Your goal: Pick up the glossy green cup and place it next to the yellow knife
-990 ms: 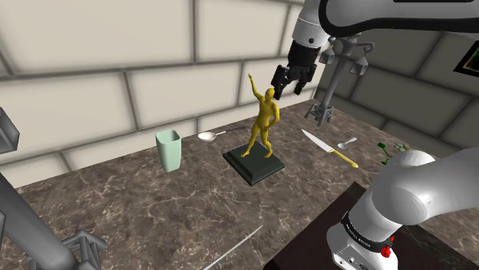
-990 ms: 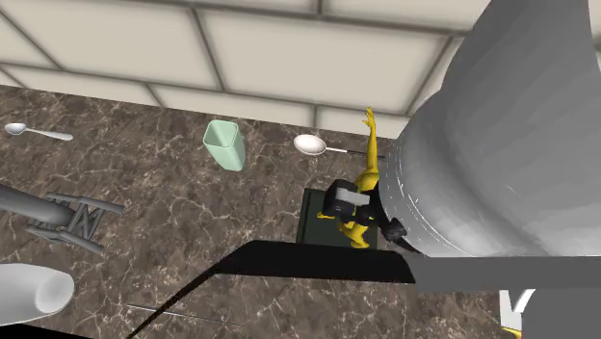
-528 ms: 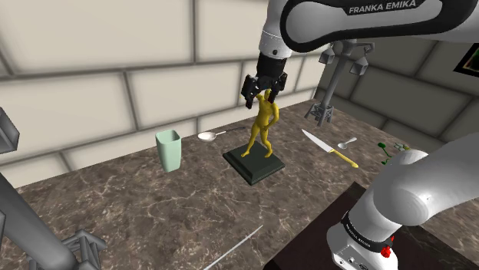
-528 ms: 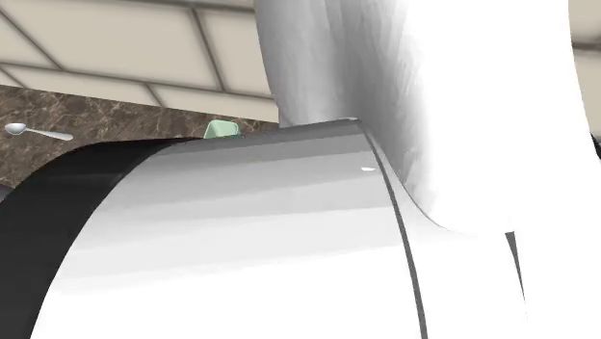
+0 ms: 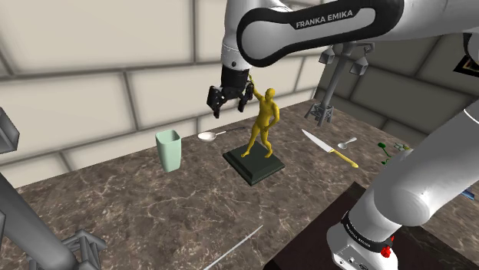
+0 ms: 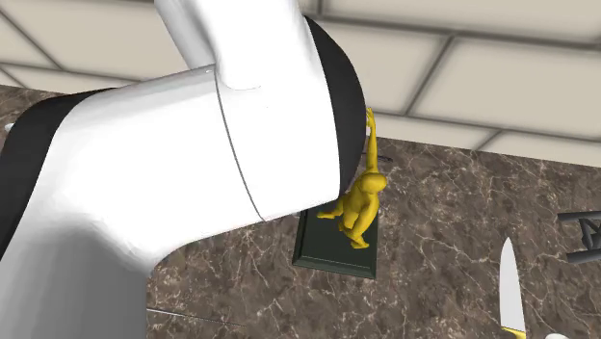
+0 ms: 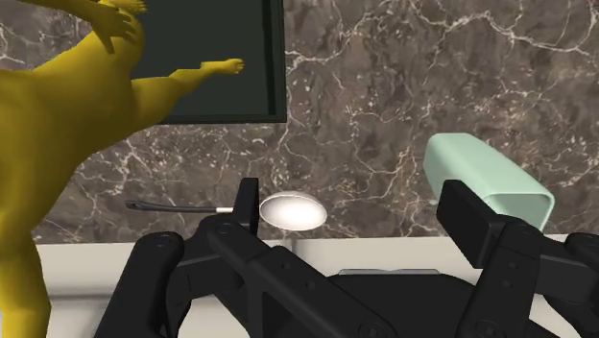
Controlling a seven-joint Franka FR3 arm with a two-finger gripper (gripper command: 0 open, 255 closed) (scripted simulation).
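A pale green cup (image 5: 169, 149) stands upright on the dark marble counter near the wall. The knife (image 5: 328, 149), with a white blade and a yellow handle, lies far off on the other side of a yellow statue (image 5: 263, 123); its blade (image 6: 509, 289) also shows in the second exterior view. My gripper (image 5: 229, 105) hangs open in the air beside the statue's raised arm, above and to the shoulder view's right of the cup. In the wrist view the cup (image 7: 490, 178) sits beyond one finger of the gripper (image 7: 360, 216), with nothing between the fingers.
The statue stands on a dark square base (image 5: 253, 165). A spoon (image 5: 207, 136) lies between cup and statue, and a second spoon (image 5: 347, 143) lies past the knife. A dark metal stand (image 5: 326, 84) rises at the back right; a thin rod (image 5: 234, 247) lies near the front.
The gripper has swung to the shoulder view's left, from the statue's right side past its raised hand toward the cup, and stays open. The arm now blocks much of the second exterior view.
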